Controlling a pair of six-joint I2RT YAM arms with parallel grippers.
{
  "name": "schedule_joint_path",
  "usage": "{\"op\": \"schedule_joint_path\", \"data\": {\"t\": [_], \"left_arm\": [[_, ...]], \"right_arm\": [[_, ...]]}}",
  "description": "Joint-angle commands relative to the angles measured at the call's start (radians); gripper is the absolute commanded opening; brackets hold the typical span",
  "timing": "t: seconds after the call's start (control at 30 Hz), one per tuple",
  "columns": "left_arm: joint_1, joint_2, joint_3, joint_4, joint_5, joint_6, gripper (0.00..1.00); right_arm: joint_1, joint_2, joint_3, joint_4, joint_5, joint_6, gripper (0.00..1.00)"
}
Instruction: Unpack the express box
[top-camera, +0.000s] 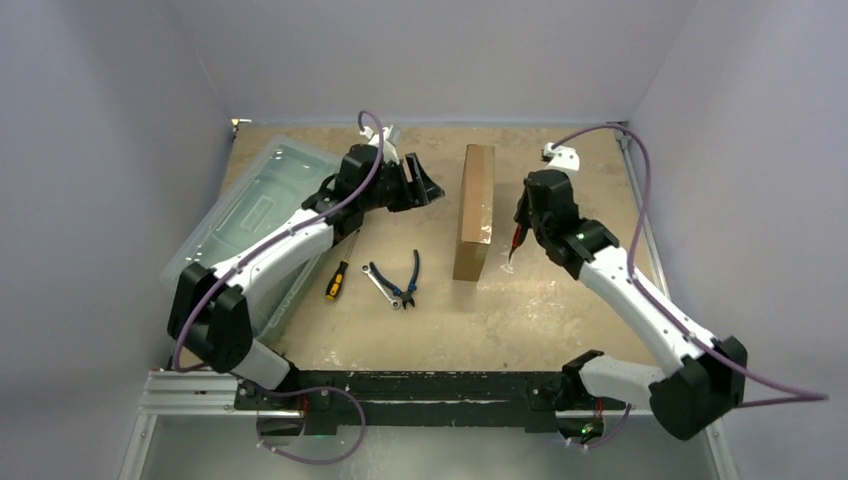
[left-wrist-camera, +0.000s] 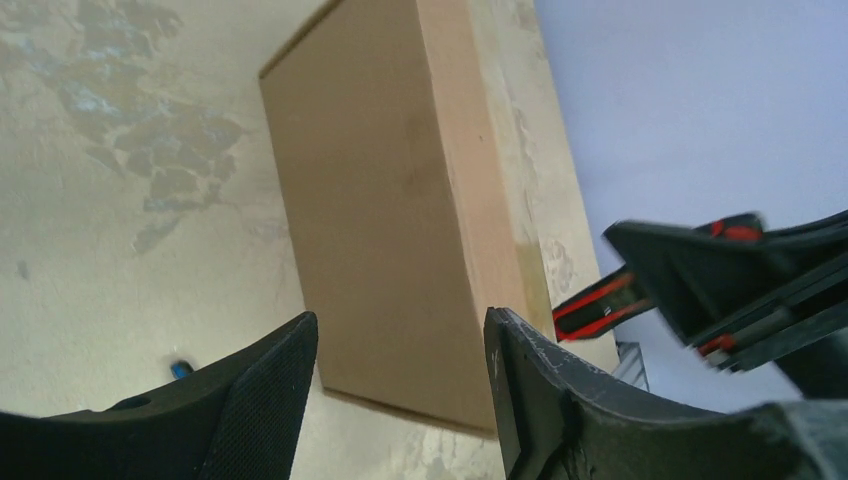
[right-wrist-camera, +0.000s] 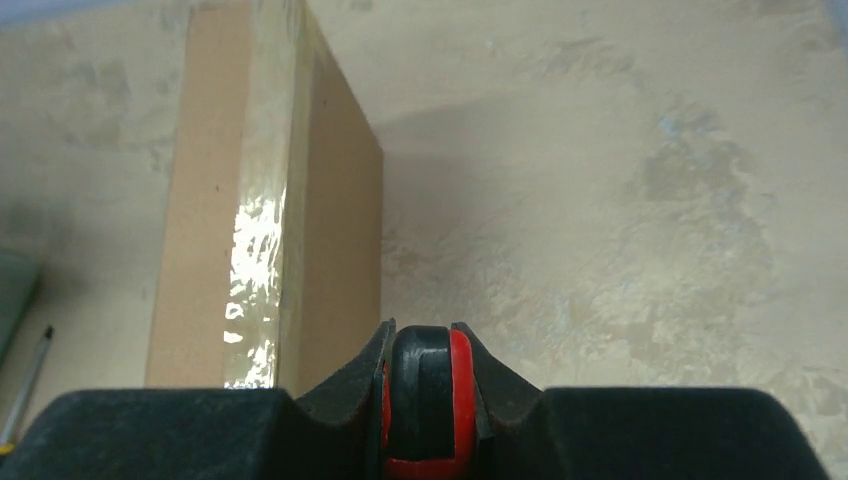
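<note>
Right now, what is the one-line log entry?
express box: on edge, closed, taped | left fingers: open, empty, facing box | right fingers: shut on red-black tool

- red-and-black tool (right-wrist-camera: 430, 400) in the right jaws: only its butt end shows from that wrist, and it's smeary from the left wrist, so no clue what it is
- express box (left-wrist-camera: 400, 200): far end runs off the top edge, near corner tucked behind a jaw
- screwdriver (right-wrist-camera: 25, 385): chopped by the left edge
- greenish bin (top-camera: 250, 210): partly under the left arm (top-camera: 300, 232)

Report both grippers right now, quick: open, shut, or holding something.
Left gripper: open, holding nothing, pointed at the cardboard box.
Right gripper: closed on a red-and-black tool.
</note>
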Motion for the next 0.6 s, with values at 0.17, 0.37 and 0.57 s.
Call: {"op": "schedule_joint_path", "data": {"t": [0.17,0.37,0.57], "left_arm": [[0.050,0.201,0.147,0.140,0.205,0.083,0.63],[0.050,0.243,0.096,0.301,0.334,0.105,0.66],[0.051,0.252,0.061,0.339,0.372,0.118,0.65]], "right_arm": [[-0.025,0.079,-0.013,0.163,-0.223,-0.010,0.00],[-0.024,0.102,-0.044,0.201,-0.286,0.016,0.00],[-0.007,0.092,-0.075,0.250,-0.354,0.031,0.00]]}}
